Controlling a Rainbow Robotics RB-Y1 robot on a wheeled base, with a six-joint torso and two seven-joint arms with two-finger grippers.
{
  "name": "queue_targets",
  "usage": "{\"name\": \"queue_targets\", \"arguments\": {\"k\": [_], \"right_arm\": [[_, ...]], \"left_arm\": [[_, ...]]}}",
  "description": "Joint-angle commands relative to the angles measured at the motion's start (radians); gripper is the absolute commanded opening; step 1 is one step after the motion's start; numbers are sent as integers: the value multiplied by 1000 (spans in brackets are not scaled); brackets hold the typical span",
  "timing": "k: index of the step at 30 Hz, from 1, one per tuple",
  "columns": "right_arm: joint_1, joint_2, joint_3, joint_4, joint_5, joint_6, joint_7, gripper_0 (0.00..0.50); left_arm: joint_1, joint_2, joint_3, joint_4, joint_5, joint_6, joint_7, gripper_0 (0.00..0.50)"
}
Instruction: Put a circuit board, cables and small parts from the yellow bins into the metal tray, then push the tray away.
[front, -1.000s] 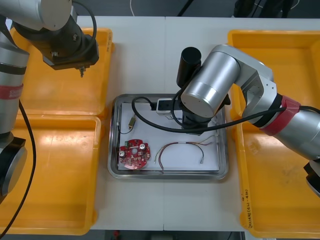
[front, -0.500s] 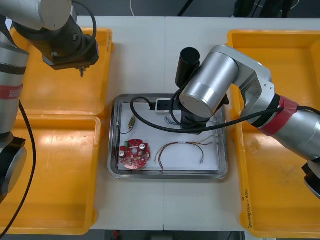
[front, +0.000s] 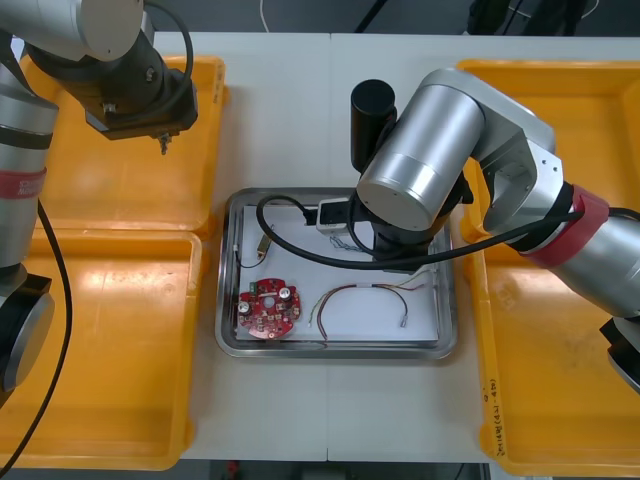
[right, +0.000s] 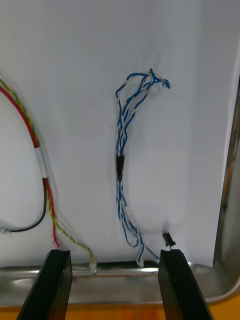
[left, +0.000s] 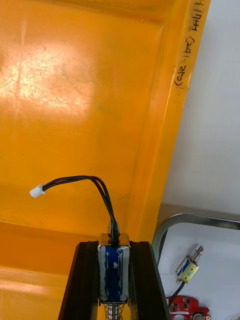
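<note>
- Right hand (right: 115, 252): fingers spread and holding nothing, low over the metal tray (front: 330, 350) at the middle of the table (front: 290, 110). We read this as a finished release. The blue and white cable (right: 125, 150) lies flat on the tray's white floor just beyond the fingers, apart from them.
- Left hand (left: 114, 245): pinching 1 small metal part (left: 114, 267), its black leads trailing, above the yellow bin (left: 75, 100) at the far left corner. We judge it is held clear for carrying to the tray.
- Tray also holds: 1 red circuit board (front: 268, 308), 1 red and yellow cable (front: 365, 290), 1 other small metal part (front: 264, 243).
- Change against 1 second ago: the right arm has shifted slightly toward the far edge. The left arm and the tray contents are unchanged.
</note>
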Motion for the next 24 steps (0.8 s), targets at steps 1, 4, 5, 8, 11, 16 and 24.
{"name": "queue_targets", "arguments": {"k": [1, 4, 5, 8, 11, 16, 24], "right_arm": [[-40, 19, -81, -119, 8, 101, -130, 500], [-40, 21, -107, -164, 5, 101, -179, 500], [-41, 21, -122, -182, 5, 101, -204, 500], [-40, 19, -156, -236, 3, 101, -259, 500], [-38, 8, -185, -280, 5, 101, -317, 500], [-15, -36, -226, -337, -26, 101, -408, 500], [115, -140, -418, -415, -149, 101, -530, 500]], "left_arm": [[5, -7, 32, -38, 5, 7, 71, 2], [5, -7, 32, -38, 7, 7, 71, 0], [6, -7, 32, -38, 7, 7, 73, 3], [5, -7, 32, -38, 7, 7, 74, 1], [5, -8, 30, -38, 7, 7, 79, 2], [5, -25, 6, -45, 10, 7, 90, 0], [5, -51, -40, -70, 56, 7, 96, 1]]}}
